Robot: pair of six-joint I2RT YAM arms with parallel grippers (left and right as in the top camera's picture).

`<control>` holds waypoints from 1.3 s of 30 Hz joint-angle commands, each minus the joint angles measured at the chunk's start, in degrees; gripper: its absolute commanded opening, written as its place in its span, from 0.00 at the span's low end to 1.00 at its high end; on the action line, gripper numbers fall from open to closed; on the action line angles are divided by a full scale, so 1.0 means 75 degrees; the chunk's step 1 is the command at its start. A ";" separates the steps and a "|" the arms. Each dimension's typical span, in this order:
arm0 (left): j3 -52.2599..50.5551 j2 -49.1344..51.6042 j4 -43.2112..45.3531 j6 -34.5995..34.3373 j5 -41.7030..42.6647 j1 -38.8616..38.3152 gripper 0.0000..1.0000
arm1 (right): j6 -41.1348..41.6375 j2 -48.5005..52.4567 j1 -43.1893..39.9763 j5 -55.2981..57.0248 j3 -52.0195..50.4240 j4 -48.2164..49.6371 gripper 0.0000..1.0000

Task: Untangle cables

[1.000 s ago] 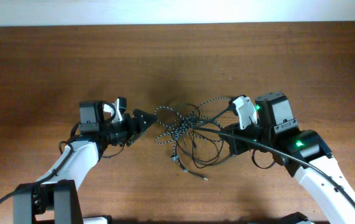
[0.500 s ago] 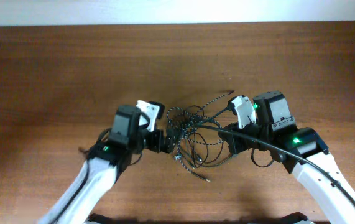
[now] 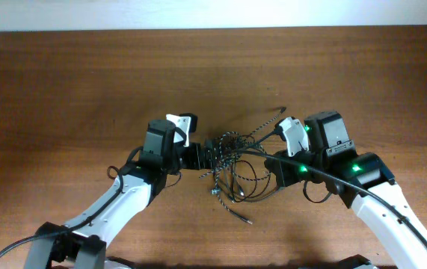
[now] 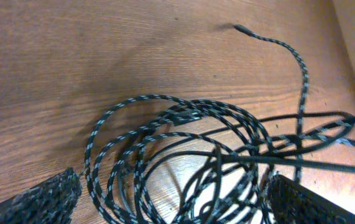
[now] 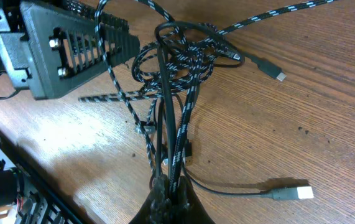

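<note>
Brown wooden table [image 3: 63, 75] under tangled cables [image 3: 228, 139], white strip [image 3: 213, 13] beyond.

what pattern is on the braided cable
Braided cable: black with white speckles, clearest in left wrist view.

Cables [image 3: 232, 158] tangle blocks gap between left end effector [image 3: 212, 154], right end effector [image 3: 269, 160]; far table [image 3: 86, 75] open.

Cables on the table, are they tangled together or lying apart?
Tangled: the speckled cable and the black cable loop through each other in one bunch.
</note>
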 commanded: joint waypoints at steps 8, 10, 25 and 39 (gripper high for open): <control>0.0012 0.0163 -0.0402 0.1818 -0.1387 -0.0956 0.39 | 0.0020 -0.0026 -0.0017 0.0009 0.0038 0.0245 0.06; 0.0012 0.0163 -0.0268 0.1778 -0.1988 -0.0953 0.10 | 0.0020 -0.0026 -0.0020 0.0009 0.0038 0.0201 0.06; 0.0050 -0.9914 -0.5759 -0.0280 -0.6647 0.0688 0.00 | 0.2381 0.3704 -0.0749 0.2731 0.0038 0.0029 0.33; 0.0041 -0.9888 -0.4718 -0.3987 -0.5368 0.0688 0.00 | -0.1582 0.3684 0.2425 -0.5986 0.0038 0.5563 0.88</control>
